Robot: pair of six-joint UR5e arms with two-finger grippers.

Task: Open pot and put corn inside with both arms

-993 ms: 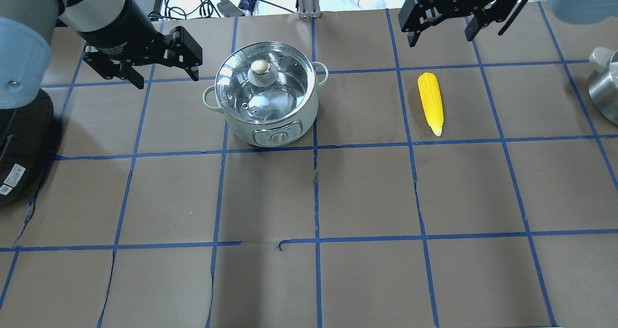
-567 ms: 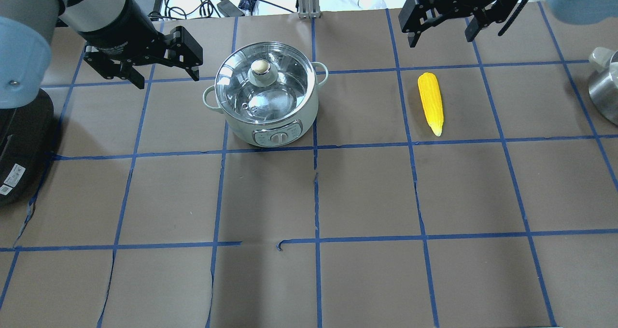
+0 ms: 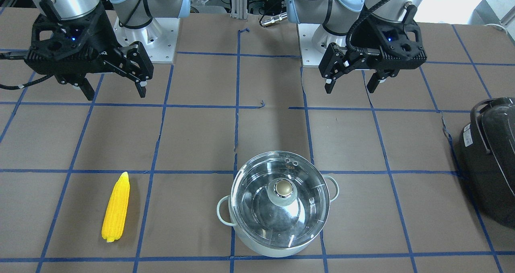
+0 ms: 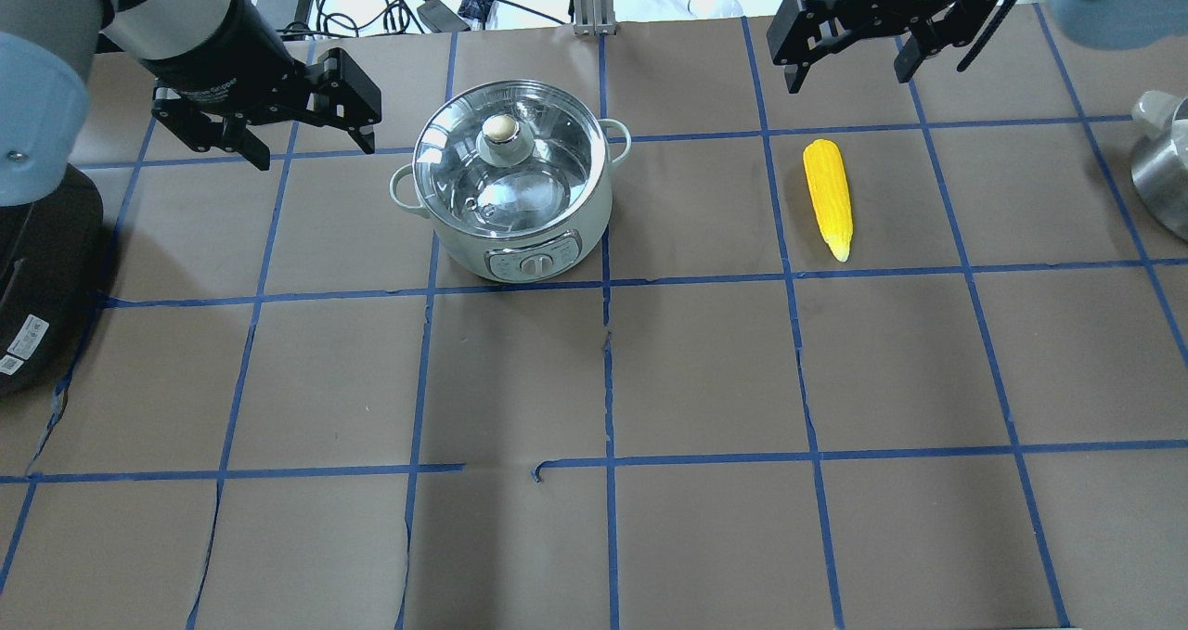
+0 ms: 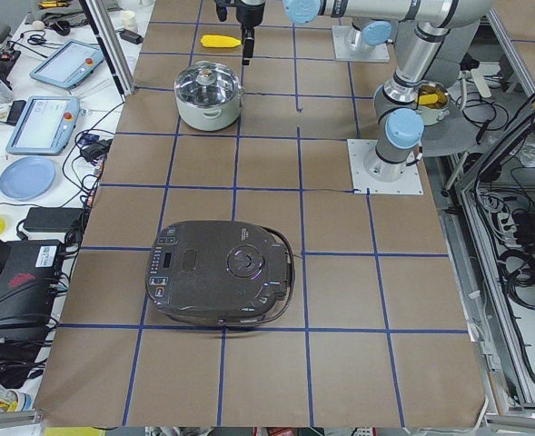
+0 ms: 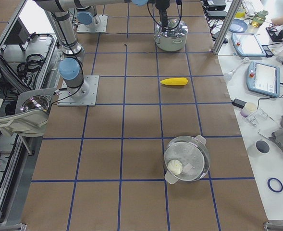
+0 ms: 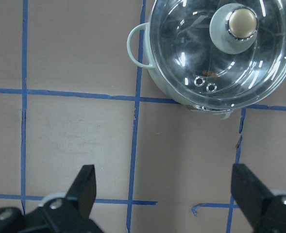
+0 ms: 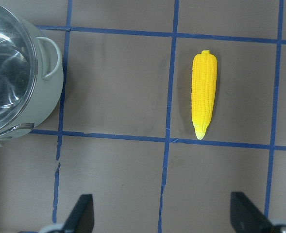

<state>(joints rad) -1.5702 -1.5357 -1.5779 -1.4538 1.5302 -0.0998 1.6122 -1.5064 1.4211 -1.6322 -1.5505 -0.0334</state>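
Note:
The mint-green pot (image 4: 520, 231) stands left of centre at the back, its glass lid (image 4: 548, 161) on and its brass knob (image 4: 500, 129) up. It also shows in the front view (image 3: 277, 247) and the left wrist view (image 7: 181, 63). The yellow corn (image 4: 828, 199) lies flat to the pot's right, its point toward the robot; it also shows in the right wrist view (image 8: 203, 102). My left gripper (image 4: 314, 152) is open and empty, raised left of the pot. My right gripper (image 4: 846, 75) is open and empty, raised beyond the corn's blunt end.
A large black appliance (image 4: 37, 277) sits at the table's left edge. A second steel pot (image 4: 1165, 171) stands at the right edge. Cables and devices lie beyond the table's far edge.
My left gripper has drifted slightly left and away from the pot. The right gripper, pot and corn have barely moved.

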